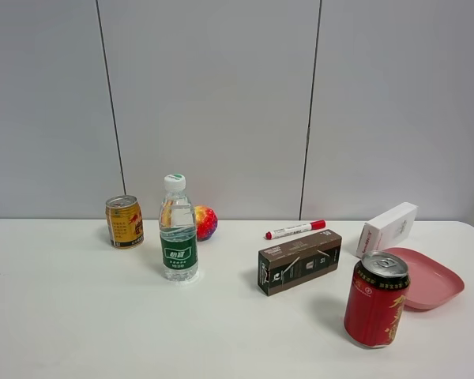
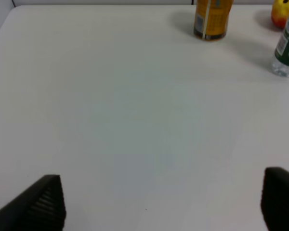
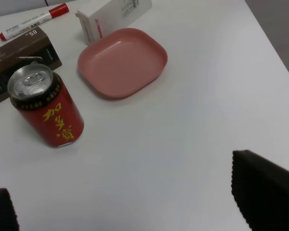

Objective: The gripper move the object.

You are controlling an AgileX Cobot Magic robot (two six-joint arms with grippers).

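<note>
We see a white table [image 1: 103,316] with many things on it. The gold can [image 1: 124,222] stands up straight far back, at about ten o'clock from the middle of the table. It has a silver top. Just beside it, at its four o'clock, stands a water bottle [image 1: 178,233] with a green label and a white cap. A little ball [image 1: 205,222] of red and yellow sits behind the bottle, near the wall.

In the middle of the table lies a dark brown box [image 1: 299,261]. Behind it, at its twelve o'clock, lies a red and white marker [image 1: 294,230]. A tall red can [image 1: 376,299] with gold letters stands at the box's four o'clock, closest to us. A pink plate [image 1: 434,278] lies just beside the red can, at its two o'clock. A white box [image 1: 388,227] lies at the far edge of the plate.

Our left gripper [image 2: 159,207] is spread wide, and it holds nothing. We see only its two black tips over bare table. The gold can [image 2: 212,18] is well apart from it, far ahead, with the bottle [image 2: 288,50] and the ball [image 2: 282,12] off to the side.

Our right gripper [image 3: 135,211] is spread wide too, with nothing in it. The red can [image 3: 45,106] and the pink plate [image 3: 123,61] lie ahead of it, well apart from its tips.
</note>
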